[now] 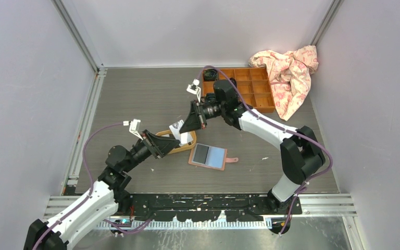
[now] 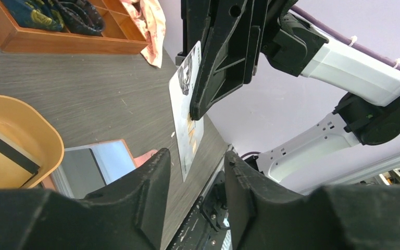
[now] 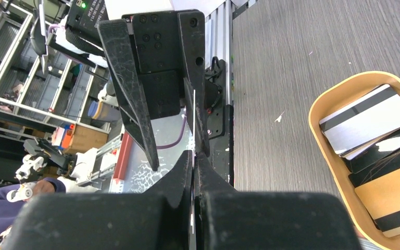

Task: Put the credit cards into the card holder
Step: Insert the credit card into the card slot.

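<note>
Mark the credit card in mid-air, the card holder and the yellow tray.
credit card (image 2: 187, 143): left wrist view, lower half of its face.
card holder (image 1: 217, 156): top view, bluish right pocket.
yellow tray (image 3: 319, 107): right wrist view, left wall.

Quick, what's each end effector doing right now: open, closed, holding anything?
Left end effector: open, jaws straddling the white card.
Right end effector: closed, holding that white card.

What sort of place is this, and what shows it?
Probably a robotics lab test cell: a grey table walled by white panels, two robot arms bolted at its near edge, and equipment racks beyond in the right wrist view.
</note>
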Available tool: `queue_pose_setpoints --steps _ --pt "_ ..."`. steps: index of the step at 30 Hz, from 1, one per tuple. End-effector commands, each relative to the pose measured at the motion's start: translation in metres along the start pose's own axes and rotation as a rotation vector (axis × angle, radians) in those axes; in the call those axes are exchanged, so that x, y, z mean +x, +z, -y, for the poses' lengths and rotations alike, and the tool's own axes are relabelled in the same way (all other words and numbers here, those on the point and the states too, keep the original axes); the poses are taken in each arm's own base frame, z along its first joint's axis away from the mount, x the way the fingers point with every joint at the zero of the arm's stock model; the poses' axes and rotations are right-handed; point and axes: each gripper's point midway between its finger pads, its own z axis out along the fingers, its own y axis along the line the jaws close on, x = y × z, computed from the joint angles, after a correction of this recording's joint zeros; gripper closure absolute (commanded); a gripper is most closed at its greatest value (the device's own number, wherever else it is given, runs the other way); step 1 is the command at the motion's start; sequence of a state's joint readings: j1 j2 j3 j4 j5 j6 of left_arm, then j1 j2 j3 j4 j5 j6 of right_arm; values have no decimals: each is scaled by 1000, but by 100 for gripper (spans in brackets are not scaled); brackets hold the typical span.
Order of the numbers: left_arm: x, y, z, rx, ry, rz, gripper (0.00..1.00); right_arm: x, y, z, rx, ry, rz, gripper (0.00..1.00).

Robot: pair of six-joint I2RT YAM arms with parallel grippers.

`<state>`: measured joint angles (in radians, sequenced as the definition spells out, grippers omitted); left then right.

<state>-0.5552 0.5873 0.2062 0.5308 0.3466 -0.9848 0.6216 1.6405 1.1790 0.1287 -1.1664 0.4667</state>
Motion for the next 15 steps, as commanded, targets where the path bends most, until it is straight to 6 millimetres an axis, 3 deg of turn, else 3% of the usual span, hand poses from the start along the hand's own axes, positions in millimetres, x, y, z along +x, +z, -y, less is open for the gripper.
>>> queue_pose_setpoints --steps 1,8,12,13,15 --pt "-20 10 29 81 61 53 60 -11 0 -27 -54 -93 21 99" --pt "-16 17 28 77 79 26 74 -9 2 -29 -61 -91 14 99" --pt "-17 21 28 89 84 31 99 -8 3 -28 -62 -93 12 99" --pt "-16 22 28 89 84 30 100 -8 3 -28 -61 -98 12 95" --pt "-14 20 27 88 85 25 100 -9 0 -26 -47 -115 13 74"
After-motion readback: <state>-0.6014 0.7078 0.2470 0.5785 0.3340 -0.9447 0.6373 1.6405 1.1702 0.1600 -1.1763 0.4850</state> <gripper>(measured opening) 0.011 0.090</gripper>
